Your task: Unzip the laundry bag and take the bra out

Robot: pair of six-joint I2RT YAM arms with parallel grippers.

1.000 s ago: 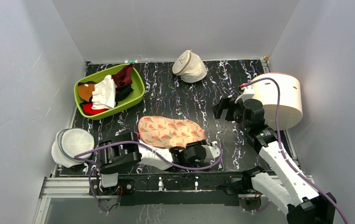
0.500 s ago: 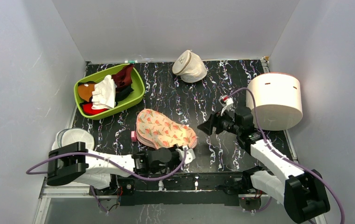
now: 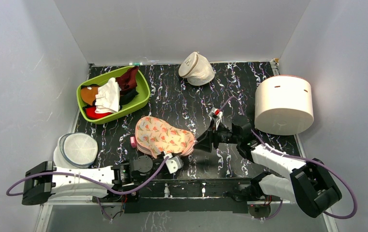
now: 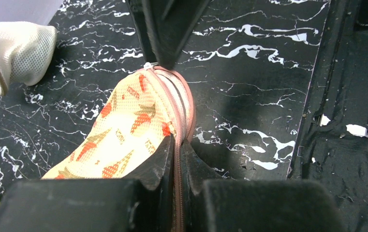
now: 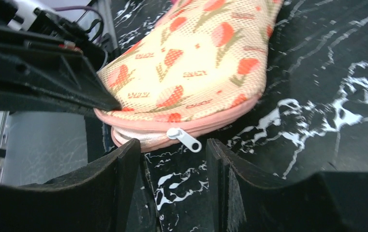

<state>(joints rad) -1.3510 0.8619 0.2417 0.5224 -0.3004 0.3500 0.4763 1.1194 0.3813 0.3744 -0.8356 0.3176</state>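
Fabric sits at the middle of the scene: the peach-pink kidney-shaped mesh laundry bag [image 3: 165,136], printed with red-orange and green motifs, rests near the front centre of the black white-veined table [image 3: 182,104], between the two arms. The left gripper [image 4: 177,150] comes in low from the near-left. Its jaws are pressed together on the bag's near edge, pinching the pink zip seam that runs straight out from between them. The right gripper [image 5: 173,145] reaches in from the right to the bag's other end. Its two black fingers [image 5: 119,183] stand apart, one on each side of the small white zip pull [image 5: 185,138], which hangs off the pink seam. Neither finger touches the pull, so these jaws hold nothing. In the left wrist view the seam looks closed along its length (how far the zip runs past the pull cannot be told).

Away from the bag:
- A lime-green plastic tray [image 3: 144,92] of mixed red, brown and white cloth stands at the back left.
- A white round mesh bag [image 3: 78,147] sits at the front left.
- A cream domed pouch with a round label [image 3: 198,68] lies at the back edge.
- A white cylindrical tub [image 3: 283,104] stands at the right.
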